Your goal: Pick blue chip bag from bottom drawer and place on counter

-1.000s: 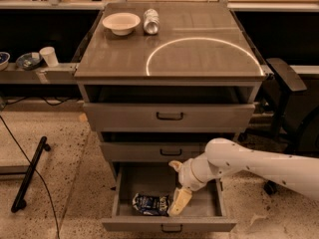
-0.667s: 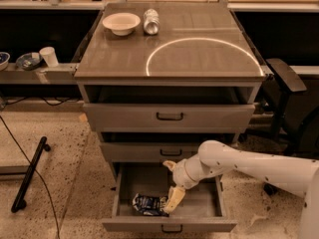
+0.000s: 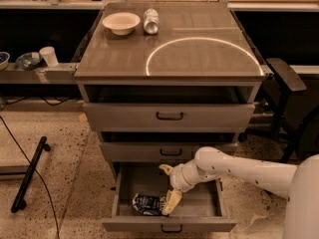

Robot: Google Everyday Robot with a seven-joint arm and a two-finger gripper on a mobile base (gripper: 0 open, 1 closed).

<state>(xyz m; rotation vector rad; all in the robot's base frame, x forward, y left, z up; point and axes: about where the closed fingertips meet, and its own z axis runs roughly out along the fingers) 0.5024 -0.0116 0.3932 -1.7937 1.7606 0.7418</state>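
Bag (image 3: 145, 203) lies at the front of the open drawer (image 3: 169, 226), touching the pincer's lower tip; pincer (image 3: 167, 187) spread wide, holding nothing. Best sink lower, straddle the foil, close gently, then lift toward tabletop (image 3: 199, 44)

You had a white bowl (image 3: 121, 22) near the back left corner of the counter (image 3: 199, 34), and a silver can (image 3: 150, 21) sat just to its right, by the back edge. Beyond the counter's left edge, a pale workbench (image 3: 50, 74) carried a white cup (image 3: 48, 56) and a dark dish (image 3: 28, 60) close together. Below the front edge, the top drawer (image 3: 124, 117) and middle drawer (image 3: 129, 152) each showed a dark handle. A black bar (image 3: 30, 174) lay on the speckled floor (image 3: 75, 183).
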